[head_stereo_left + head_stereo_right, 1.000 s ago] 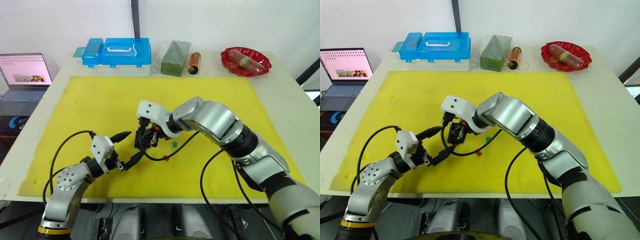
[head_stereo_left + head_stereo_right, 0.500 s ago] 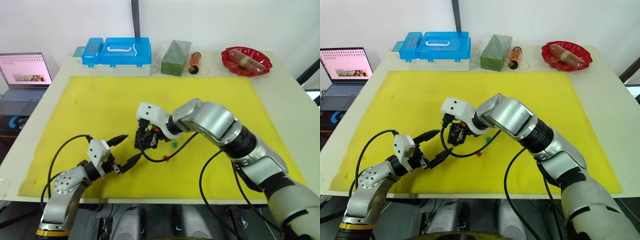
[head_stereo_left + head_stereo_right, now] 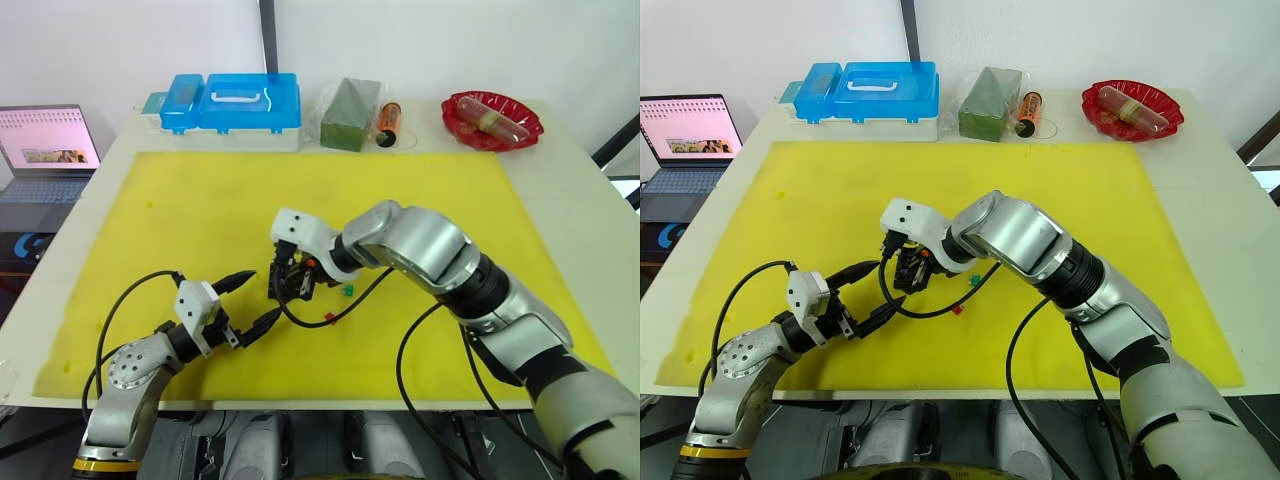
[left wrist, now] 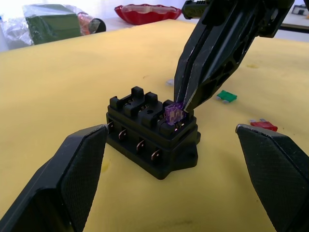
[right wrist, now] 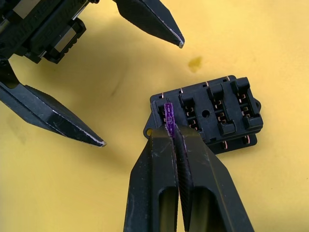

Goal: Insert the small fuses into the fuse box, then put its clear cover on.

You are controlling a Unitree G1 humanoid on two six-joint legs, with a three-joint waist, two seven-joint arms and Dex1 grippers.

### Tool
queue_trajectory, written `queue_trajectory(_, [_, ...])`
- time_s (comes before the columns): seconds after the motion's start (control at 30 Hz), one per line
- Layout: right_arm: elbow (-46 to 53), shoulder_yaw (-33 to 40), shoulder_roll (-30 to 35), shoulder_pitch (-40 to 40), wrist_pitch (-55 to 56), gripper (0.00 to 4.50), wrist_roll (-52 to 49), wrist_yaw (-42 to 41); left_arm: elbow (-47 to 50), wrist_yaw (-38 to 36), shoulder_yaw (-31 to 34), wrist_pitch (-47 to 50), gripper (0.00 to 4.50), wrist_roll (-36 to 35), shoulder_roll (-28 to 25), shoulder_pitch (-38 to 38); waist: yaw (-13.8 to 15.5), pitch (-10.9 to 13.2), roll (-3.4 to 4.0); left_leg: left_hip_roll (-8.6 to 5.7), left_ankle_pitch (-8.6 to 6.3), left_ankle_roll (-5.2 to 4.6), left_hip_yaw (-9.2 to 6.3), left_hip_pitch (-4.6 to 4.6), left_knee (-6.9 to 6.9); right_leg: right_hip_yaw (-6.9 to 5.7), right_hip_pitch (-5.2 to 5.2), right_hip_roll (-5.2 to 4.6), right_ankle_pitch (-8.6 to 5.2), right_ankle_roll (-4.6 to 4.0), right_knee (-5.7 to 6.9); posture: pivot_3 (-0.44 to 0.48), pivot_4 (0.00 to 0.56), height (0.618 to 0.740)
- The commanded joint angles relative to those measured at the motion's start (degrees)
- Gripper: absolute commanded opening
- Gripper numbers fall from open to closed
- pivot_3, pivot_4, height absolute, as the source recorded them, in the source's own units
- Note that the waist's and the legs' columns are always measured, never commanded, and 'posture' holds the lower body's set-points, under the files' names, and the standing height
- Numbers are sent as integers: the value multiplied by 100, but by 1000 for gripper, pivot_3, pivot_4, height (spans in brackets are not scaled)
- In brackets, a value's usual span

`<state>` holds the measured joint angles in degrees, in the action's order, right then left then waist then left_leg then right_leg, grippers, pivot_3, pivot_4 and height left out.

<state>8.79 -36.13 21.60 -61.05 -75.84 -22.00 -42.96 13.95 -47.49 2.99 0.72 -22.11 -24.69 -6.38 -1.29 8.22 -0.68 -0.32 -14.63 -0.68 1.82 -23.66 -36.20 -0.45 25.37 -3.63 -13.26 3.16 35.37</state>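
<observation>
Here the fuse box [image 4: 152, 140] is hard to make out in the eye views: it sits mid-frame on the yellow mat [image 3: 200, 200], mostly hidden under the right hand [image 5: 175, 133] and its black cable. The wrist views show it plainly, a black block with slots on top. The right hand's two fingers are pressed together on a purple fuse [image 5: 168, 117], whose lower end sits at the end slot of the box; how far in it has gone cannot be told. The other slots look empty.

Just right of the box in the left eye view, a green fuse [image 3: 348, 290] lies on the mat, and a red fuse [image 3: 327, 319] lies a little lower, near the cable. A pale speck beyond the box in the left wrist view is too small to name.

The left hand [image 3: 252, 298] hangs low at lower left of centre, fingers spread wide and holding nothing, its tips pointing at the box from just beside it.

Along the top edge of the table [image 3: 560, 170] stand a closed blue case [image 3: 235, 103], a green wrapped block [image 3: 350, 115], and a red dish [image 3: 492, 122] holding a wrapped item I cannot identify. A laptop [image 3: 45, 150] is cut off at the left edge.
</observation>
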Motion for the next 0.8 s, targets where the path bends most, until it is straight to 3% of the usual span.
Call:
queue_trajectory(0.03, [29,-92,9,-25,167,0,138,33,214,32,-5,-43,4459,-58,-9,47,-1,0,0,0,0,0,0,0,0,0,0,0,0,0,0,0,150,740])
queue_trajectory(0.2, [29,-93,28,-24,198,0,135,-23,175,14,21,-69,4459,-75,-23,41,-5,0,0,0,0,0,0,0,0,0,0,0,0,0,1,0,150,740])
queue_trajectory(0.23, [21,-90,30,-26,207,509,138,-30,157,5,26,-76,4500,-78,-25,43,-4,0,0,0,0,0,0,0,0,0,0,0,0,0,0,0,150,740])
queue_trajectory(0.3, [22,-84,37,-28,217,1025,147,-43,133,-9,33,-82,4500,-84,-26,51,-2,0,0,0,0,0,0,0,0,0,0,0,0,0,0,0,150,740])
queue_trajectory(0.8, [124,81,155,-102,330,1025,124,-159,278,71,-20,105,4500,-76,-29,178,6,0,0,0,0,0,2,0,0,0,0,0,0,0,-1,0,150,740])
